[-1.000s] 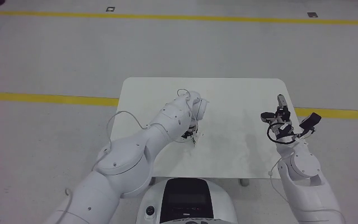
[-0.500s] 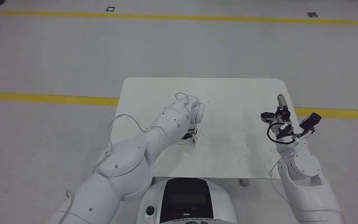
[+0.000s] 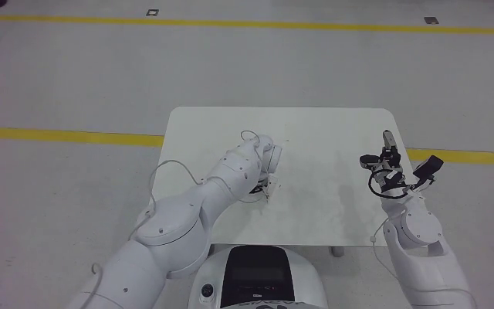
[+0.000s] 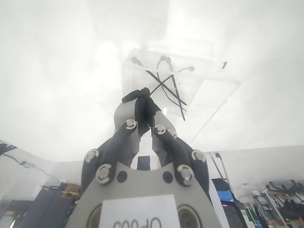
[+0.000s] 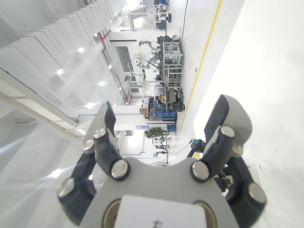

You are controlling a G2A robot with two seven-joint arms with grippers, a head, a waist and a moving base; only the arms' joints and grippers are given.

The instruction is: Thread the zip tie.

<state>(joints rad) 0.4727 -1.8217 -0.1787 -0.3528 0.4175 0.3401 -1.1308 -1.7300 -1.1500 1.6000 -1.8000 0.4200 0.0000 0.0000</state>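
Note:
Several black zip ties (image 4: 176, 90) lie crossed in a clear shallow tray (image 4: 213, 91) on the white table (image 3: 324, 139). My left gripper (image 4: 145, 94) is at the tray's near rim, shut, and the end of one thin tie runs straight into its tips. From above, the left arm covers this spot, and only small black bits of the zip ties (image 3: 267, 191) show beneath its wrist. My right gripper (image 3: 388, 151) hangs at the table's right edge, away from the tray. It is open with nothing between its fingers (image 5: 166, 110).
The table's near edge lies close behind the left arm. Bare white tabletop stretches between the two arms. A yellow floor line (image 3: 77, 137) runs past the table on both sides.
The left arm's wrist has come down a little toward the tray. The right arm has not moved.

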